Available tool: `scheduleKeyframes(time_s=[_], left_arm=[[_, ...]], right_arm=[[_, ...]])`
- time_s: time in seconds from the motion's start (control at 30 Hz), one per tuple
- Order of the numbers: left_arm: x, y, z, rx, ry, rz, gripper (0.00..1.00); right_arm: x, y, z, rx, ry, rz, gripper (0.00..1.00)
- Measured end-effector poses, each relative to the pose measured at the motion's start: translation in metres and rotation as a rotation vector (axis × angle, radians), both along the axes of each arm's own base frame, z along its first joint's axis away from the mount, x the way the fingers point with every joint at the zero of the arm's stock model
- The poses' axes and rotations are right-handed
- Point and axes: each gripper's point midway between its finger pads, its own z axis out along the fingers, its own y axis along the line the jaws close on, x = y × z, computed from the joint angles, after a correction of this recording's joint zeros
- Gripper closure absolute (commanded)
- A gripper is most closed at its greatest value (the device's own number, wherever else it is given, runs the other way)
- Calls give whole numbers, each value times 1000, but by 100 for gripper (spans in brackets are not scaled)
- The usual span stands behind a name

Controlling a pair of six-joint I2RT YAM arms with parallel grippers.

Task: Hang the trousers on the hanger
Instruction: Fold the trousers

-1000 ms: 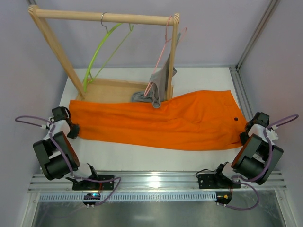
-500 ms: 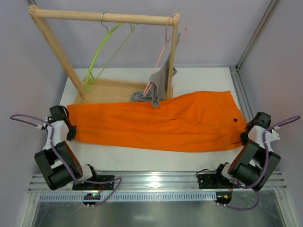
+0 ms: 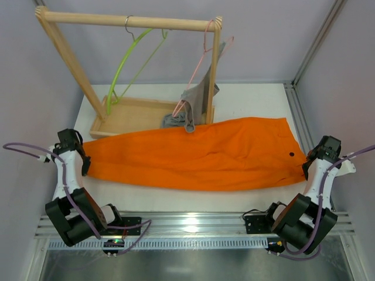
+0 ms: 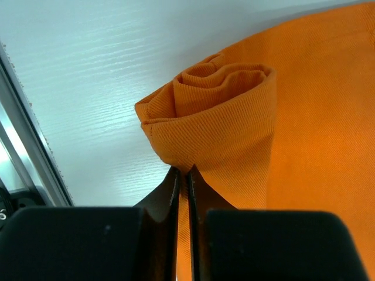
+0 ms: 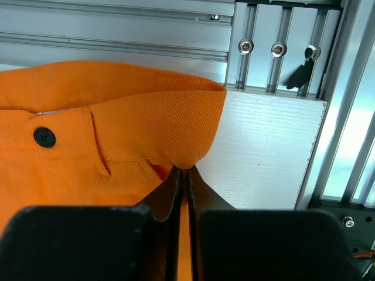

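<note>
The orange trousers stretch across the table between both arms. My left gripper is shut on the leg-end cloth, which bunches in folds above the jaws in the left wrist view. My right gripper is shut on the waistband corner, beside a black button. The lime-green hanger hangs by its metal hook from the wooden rail at the back left, well behind the trousers.
A pink hanger with a grey garment hangs at the rail's right end. The rack's wooden base tray lies behind the trousers. Aluminium frame rails run along the right and near table edges.
Both arms have lifted and spread outward. The trousers have been pulled tauter and raised at both ends, with the left end now drawn away from the base tray.
</note>
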Motion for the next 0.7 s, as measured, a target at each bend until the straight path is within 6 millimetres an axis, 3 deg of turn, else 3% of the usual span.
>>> scheduleKeyframes(time_s=[0.1, 0.2, 0.23, 0.27, 0.5, 0.7], left_arm=[[2, -2, -6, -16, 3, -15, 89], [-2, -5, -22, -49, 58, -27, 70], [-3, -6, -27, -57, 75, -27, 55], [-5, -6, -30, -64, 91, -30, 52], [-20, -7, -37, -47, 116, 11, 50], [-34, -13, -45, -40, 116, 44, 55]], right_arm=[[-2, 0, 3, -8, -3, -1, 96], [-3, -1, 4, -19, 4, -3, 96], [-4, -2, 4, -21, 6, -3, 96], [-4, -2, 4, -23, 8, -3, 96], [-4, -2, 4, -21, 7, -1, 96], [-4, -1, 4, -19, 5, 1, 96]])
